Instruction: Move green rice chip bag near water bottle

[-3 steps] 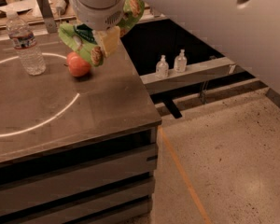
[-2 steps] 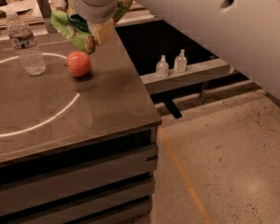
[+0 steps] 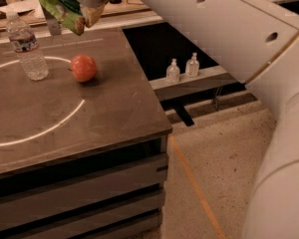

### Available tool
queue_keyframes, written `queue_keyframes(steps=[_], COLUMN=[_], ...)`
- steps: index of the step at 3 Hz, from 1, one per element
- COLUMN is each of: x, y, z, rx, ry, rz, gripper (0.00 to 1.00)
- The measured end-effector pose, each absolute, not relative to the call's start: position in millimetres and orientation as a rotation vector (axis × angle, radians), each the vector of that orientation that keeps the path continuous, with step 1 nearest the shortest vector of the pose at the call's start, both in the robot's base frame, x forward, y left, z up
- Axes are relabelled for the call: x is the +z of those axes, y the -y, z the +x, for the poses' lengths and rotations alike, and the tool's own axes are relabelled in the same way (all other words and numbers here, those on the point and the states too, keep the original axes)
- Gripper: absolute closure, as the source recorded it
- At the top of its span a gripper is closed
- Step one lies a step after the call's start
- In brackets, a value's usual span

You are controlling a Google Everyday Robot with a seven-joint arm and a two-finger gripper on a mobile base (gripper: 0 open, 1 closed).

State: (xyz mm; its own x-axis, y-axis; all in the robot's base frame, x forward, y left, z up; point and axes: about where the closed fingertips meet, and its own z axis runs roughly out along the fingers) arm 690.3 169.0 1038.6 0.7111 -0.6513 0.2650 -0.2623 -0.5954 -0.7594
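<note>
The green rice chip bag (image 3: 61, 7) hangs in the air at the top left, held by my gripper (image 3: 84, 4), which is shut on it above the table's far edge. The water bottle (image 3: 26, 48) stands upright on the brown table (image 3: 99, 118) at the left, with a white cap and a red-blue label band. The bag is up and to the right of the bottle, not touching it. My white arm crosses the top and right of the view.
A round red-orange fruit (image 3: 83, 67) lies on the table right of the bottle. Two small clear pump bottles (image 3: 183, 67) stand on a low ledge beyond the table's right edge. A cluttered desk is behind the table. Speckled floor lies at the right.
My gripper has carried the bag left, away from the fruit and toward the bottle. The bottle and fruit have not moved.
</note>
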Motion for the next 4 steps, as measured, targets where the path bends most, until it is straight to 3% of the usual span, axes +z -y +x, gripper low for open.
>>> queue_keyframes(steps=[2,4], x=[1025.3,1000.1], y=[-225.3,-233.5], z=[751.7,777.6], rx=[-0.498,-0.424], ry=[-0.650,-0.727], rz=[-2.133,-2.128], gripper=[1.00,1.00])
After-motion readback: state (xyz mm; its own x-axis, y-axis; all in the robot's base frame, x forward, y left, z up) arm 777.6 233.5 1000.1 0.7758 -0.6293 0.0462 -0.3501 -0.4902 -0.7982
